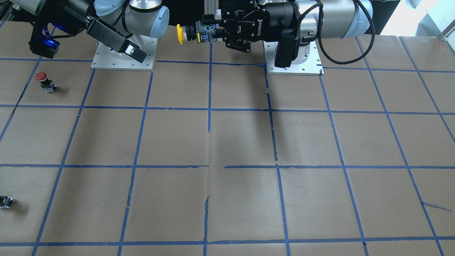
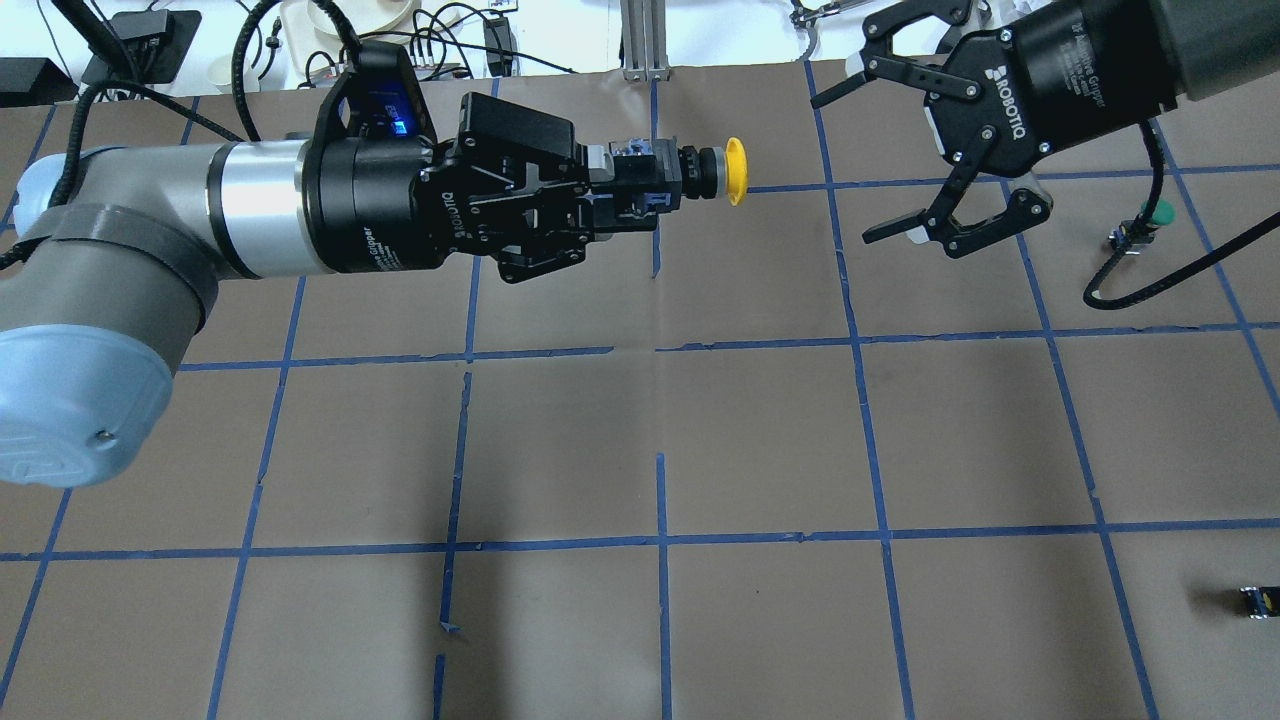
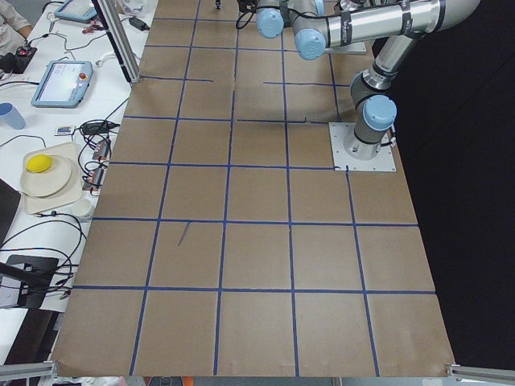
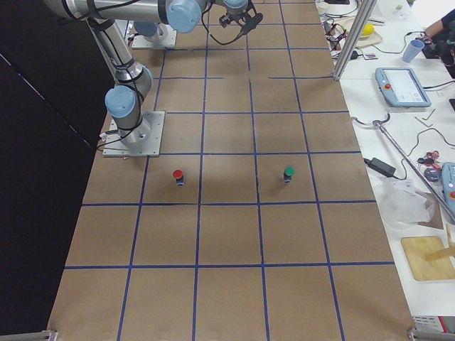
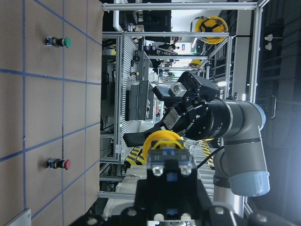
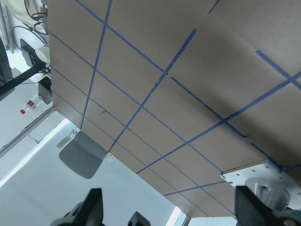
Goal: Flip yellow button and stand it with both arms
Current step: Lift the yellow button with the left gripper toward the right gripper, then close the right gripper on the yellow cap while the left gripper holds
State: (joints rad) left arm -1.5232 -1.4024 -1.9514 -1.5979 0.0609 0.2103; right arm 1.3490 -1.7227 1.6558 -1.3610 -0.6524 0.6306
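Currently the left arm (image 2: 260, 205) reaches level across the bench (image 2: 760, 440), with its jaws closed firmly on the boxy base of the yellow button (image 2: 700, 172). The button is held in the air, clear of the bench surface, and lies horizontal: base toward the wrist, round cap outward and pointing at the right arm (image 2: 1080, 70). The right arm's jaws are spread wide and hold nothing. They face the yellow cap from the opposite side and stand near it but apart. In the left wrist view the base sits squarely between the two fingers, the yellow cap shows beyond it, and the right arm's open jaws show behind that. Two other parts rest on the bench on the right arm's side, well apart from both arms: a red button (image 1: 42, 81) standing upright and a green button (image 2: 1150, 215).
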